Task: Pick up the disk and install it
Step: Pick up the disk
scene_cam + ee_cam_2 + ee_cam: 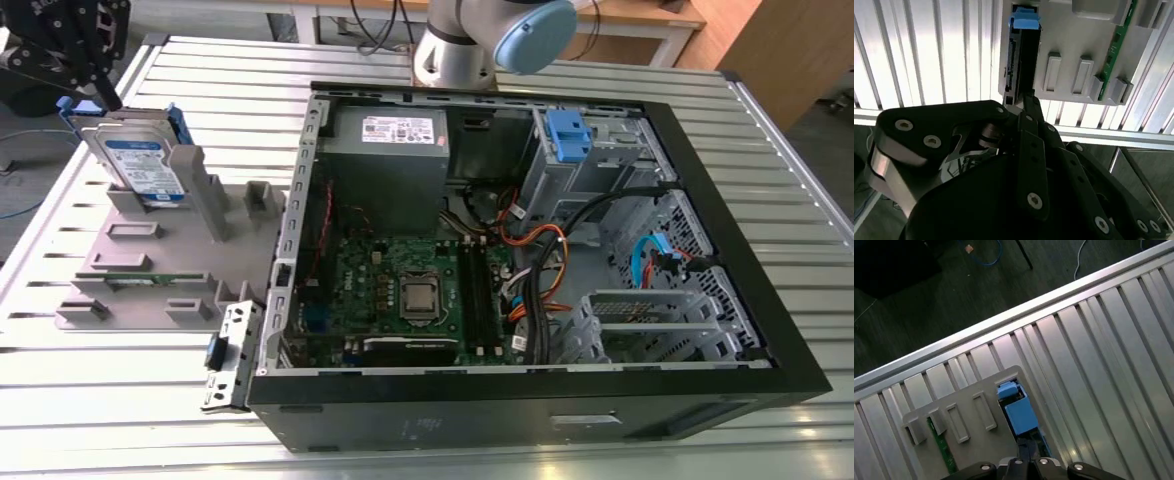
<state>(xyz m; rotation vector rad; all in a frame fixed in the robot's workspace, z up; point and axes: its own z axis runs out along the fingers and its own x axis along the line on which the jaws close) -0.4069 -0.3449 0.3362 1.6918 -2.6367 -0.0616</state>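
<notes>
Silver-grey disk with a blue edge, standing up in the grey holder on the ribbed metal table, beside the open computer case. Black claw leaning down from above, tip right at the disk's top corner. Cannot tell if squeezing or just touching.

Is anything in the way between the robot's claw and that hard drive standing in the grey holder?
Nothing visible does. The gripper is right at the upper edge of the disk, which stands upright in the grey holder.
</notes>
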